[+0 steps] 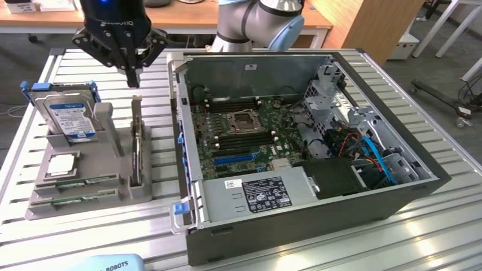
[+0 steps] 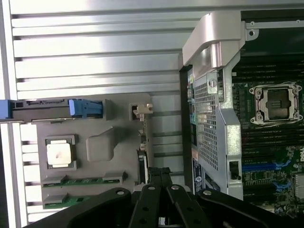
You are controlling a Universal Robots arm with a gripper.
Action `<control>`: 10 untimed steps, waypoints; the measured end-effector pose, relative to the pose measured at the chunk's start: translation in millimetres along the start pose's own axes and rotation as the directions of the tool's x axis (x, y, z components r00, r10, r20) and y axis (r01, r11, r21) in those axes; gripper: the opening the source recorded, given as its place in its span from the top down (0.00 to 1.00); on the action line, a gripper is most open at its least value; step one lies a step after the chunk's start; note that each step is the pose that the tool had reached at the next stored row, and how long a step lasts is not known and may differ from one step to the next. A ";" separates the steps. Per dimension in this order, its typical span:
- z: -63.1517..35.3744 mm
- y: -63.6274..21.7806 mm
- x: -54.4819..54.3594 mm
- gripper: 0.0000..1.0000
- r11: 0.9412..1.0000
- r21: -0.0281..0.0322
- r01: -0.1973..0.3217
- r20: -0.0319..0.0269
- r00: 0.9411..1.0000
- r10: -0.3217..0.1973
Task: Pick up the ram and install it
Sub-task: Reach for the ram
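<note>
The gripper (image 1: 133, 76), fingers pressed together and empty, hangs above the upright card (image 1: 136, 147) near the tray's (image 1: 75, 210) far edge. The ram (image 1: 75, 183) lies untouched along the tray's near edge. Pickup seems unstarted. Grasping would need parted fingers straddling the stick.

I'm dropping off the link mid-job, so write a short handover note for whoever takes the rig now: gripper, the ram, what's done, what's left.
The black gripper is shut and empty. It hangs above the grey plastic holder, near the dark upright expansion card.
Ram: two thin green ram sticks lie in the holder's slots beside the square silver processor chip.
Done: nothing lifted yet.
Left: pick-up, and install on the green motherboard inside the open dark computer case.
</note>
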State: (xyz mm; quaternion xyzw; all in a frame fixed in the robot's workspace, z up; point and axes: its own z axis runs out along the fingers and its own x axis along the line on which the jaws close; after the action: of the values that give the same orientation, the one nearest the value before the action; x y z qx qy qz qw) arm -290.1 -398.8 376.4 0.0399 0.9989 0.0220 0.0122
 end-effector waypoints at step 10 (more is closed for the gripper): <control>0.9 -1.7 20.2 0.90 1.000 0.000 -0.001 0.000 1.000 0.001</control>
State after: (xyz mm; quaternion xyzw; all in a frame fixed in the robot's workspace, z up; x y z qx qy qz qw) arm -310.4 -398.8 375.0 0.0405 0.9989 0.0221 0.0122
